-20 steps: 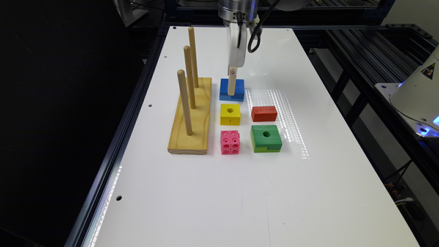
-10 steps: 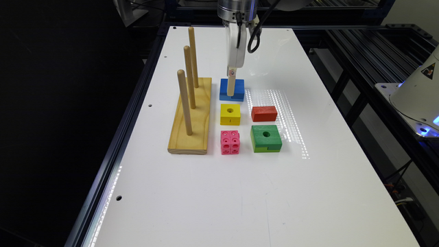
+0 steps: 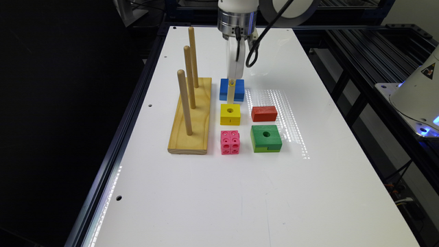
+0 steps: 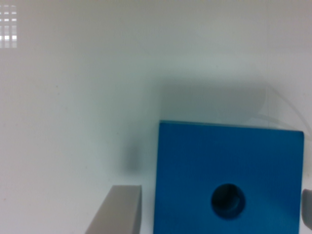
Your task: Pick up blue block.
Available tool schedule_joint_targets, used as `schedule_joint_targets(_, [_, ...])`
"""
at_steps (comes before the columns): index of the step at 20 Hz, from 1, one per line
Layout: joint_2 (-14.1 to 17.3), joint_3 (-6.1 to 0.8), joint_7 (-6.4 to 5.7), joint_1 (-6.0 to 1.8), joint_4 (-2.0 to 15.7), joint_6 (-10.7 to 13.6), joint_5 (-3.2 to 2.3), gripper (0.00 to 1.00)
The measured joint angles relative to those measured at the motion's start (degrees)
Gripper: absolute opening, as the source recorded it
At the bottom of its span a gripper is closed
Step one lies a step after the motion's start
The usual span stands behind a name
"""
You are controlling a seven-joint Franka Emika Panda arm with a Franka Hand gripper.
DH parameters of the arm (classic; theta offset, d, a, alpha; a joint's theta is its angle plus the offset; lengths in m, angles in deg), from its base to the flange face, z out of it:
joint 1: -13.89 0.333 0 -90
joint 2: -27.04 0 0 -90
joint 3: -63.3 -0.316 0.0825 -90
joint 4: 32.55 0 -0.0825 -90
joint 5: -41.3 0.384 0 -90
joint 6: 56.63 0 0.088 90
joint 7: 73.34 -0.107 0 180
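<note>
The blue block (image 3: 225, 90) lies flat on the white table (image 3: 240, 192), at the far end of the column of blocks beside the peg board. In the wrist view the blue block (image 4: 195, 161) shows its round hole. My gripper (image 3: 232, 93) (image 4: 214, 214) is lowered straight down over it and stands open. One finger (image 4: 119, 212) sits just off one side of the block with a narrow gap. The other finger (image 4: 307, 209) is at the opposite side.
A wooden board (image 3: 192, 120) with three upright pegs stands close beside the blue block. A yellow holed block (image 3: 230, 114), a pink cube (image 3: 230, 142), a red block (image 3: 264, 113) and a green holed block (image 3: 266, 138) lie nearer the camera.
The gripper has come down lower, so its fingers now straddle the blue block. The blocks have not moved.
</note>
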Motion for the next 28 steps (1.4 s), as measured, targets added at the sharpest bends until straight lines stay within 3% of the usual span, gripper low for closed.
schedule_joint_targets(6, [0.0, -0.01, 0.00, 0.00, 0.15, 0.0, 0.00, 1.00])
schedule_joint_targets(7, [0.0, -0.01, 0.00, 0.00, 0.13, 0.0, 0.00, 0.00])
schedule_joint_targets(22, [-0.2, -0.01, 0.00, -0.02, 0.11, 0.2, 0.00, 0.00])
schedule_joint_targets(28, [-2.2, -0.01, 0.00, -0.02, 0.09, 1.8, 0.00, 0.00])
